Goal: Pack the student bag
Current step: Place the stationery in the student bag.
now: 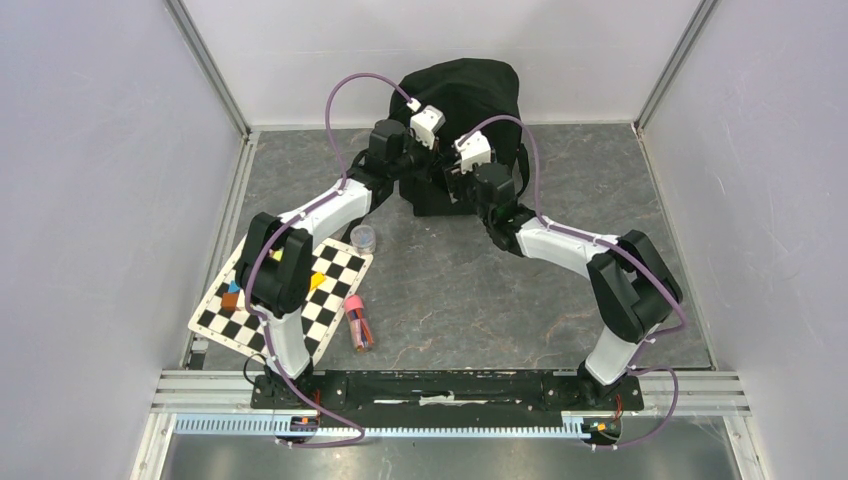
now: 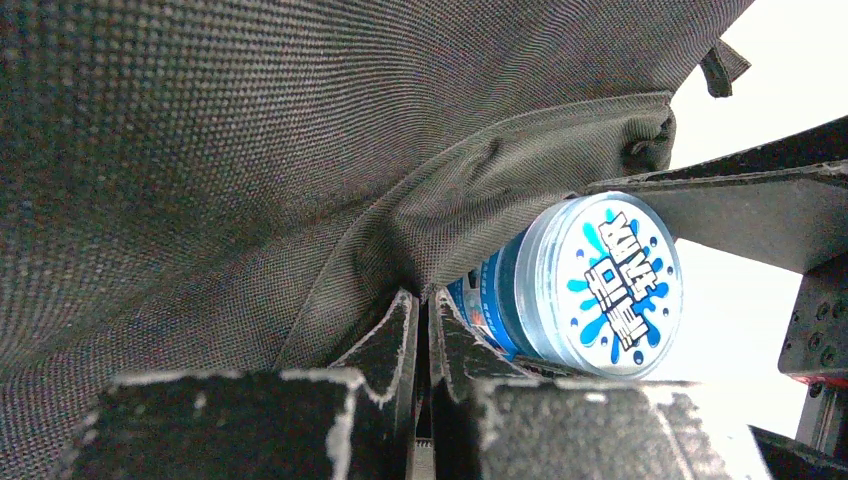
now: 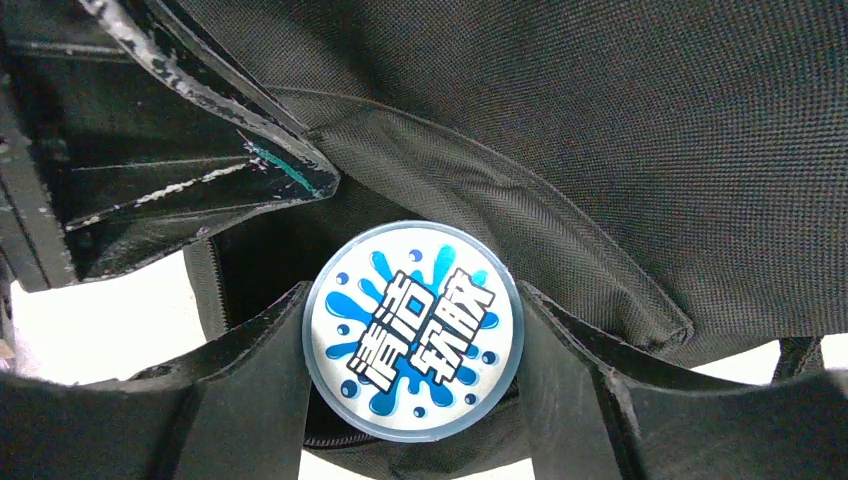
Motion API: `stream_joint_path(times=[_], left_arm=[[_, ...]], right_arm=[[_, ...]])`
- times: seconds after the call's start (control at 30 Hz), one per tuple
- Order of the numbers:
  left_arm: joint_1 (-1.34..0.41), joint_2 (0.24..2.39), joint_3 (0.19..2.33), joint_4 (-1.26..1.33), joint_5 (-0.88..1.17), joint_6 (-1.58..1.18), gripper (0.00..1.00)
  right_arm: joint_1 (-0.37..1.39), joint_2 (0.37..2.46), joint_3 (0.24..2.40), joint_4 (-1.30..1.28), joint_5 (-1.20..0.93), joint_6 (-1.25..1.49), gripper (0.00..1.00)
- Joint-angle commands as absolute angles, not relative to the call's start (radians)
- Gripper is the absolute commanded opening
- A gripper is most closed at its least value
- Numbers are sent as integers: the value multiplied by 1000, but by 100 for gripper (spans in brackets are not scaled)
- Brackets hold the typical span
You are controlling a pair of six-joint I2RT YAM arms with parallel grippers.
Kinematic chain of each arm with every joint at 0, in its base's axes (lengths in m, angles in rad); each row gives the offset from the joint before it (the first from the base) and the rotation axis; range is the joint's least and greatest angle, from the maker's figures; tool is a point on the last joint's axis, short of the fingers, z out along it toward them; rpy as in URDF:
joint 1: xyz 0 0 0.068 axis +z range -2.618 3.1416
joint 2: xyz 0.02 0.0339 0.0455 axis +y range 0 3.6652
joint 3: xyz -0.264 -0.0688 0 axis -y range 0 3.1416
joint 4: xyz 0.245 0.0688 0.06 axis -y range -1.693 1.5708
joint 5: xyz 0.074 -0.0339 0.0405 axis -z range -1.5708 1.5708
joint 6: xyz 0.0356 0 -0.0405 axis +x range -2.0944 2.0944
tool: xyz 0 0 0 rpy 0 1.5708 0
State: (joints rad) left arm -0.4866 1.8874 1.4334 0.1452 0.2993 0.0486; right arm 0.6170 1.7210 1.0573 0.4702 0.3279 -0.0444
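Note:
The student bag (image 1: 462,95) is a large black fabric backpack standing at the back middle of the table. My left gripper (image 2: 424,300) is shut, pinching a fold of the bag's fabric (image 2: 250,150) at its opening. My right gripper (image 3: 412,296) grips a round jar with a blue-and-white splash lid (image 3: 412,328) and holds it at the bag's opening, under the raised flap (image 3: 600,120). The jar also shows in the left wrist view (image 2: 600,285), just right of the left fingers. In the top view both grippers (image 1: 422,150) (image 1: 456,172) meet at the bag's front.
A checkered board (image 1: 340,268) with small coloured pieces lies at the left front. A small clear jar (image 1: 364,237) stands by its far corner. A pink-capped tube (image 1: 358,322) lies at its right edge. Walls close in the left, right and back.

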Motion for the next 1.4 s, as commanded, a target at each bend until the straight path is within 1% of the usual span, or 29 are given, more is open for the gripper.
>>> stream_joint_path(times=[0.0,0.03,0.1,0.27,0.4,0.53,0.7,0.8,0.83,0.9,1.0,1.07,1.13,1.27,1.37], left_arm=[[-491,1821,1470,192,330,33,2],[-492,1821,1471,190,330,35,2],[-491,1822,1472,189,328,37,2],[-491,1827,1478,184,331,37,2],[-492,1829,1479,181,334,32,2],[-489,1832,1486,181,344,17,2],[-475,1835,1500,174,354,-10,2],[-468,1831,1512,156,373,-19,13],[-467,1826,1513,151,393,-11,19],[-466,1814,1509,145,431,-1,37],[-467,1787,1490,151,467,-2,59],[-468,1763,1484,148,468,-4,69],[-468,1734,1476,119,488,-5,78],[-469,1637,1433,24,511,-3,86],[-461,1511,1316,6,495,-27,90]], right_arm=[[588,1709,1125,485,328,-13,65],[588,1707,1129,476,328,-17,71],[587,1699,1130,471,329,-23,79],[583,1677,1119,464,314,-41,92],[583,1642,1098,474,281,-54,93],[583,1581,1086,455,201,-89,95],[584,1459,1025,401,157,-109,98],[587,1385,980,361,124,-100,98],[589,1363,967,346,116,-91,98],[595,1322,925,331,113,-66,97],[599,1252,853,344,94,-28,96],[601,1216,816,341,86,-8,96],[605,1182,792,330,81,-2,96],[621,1108,734,326,86,42,94],[671,1081,692,339,113,69,94]])
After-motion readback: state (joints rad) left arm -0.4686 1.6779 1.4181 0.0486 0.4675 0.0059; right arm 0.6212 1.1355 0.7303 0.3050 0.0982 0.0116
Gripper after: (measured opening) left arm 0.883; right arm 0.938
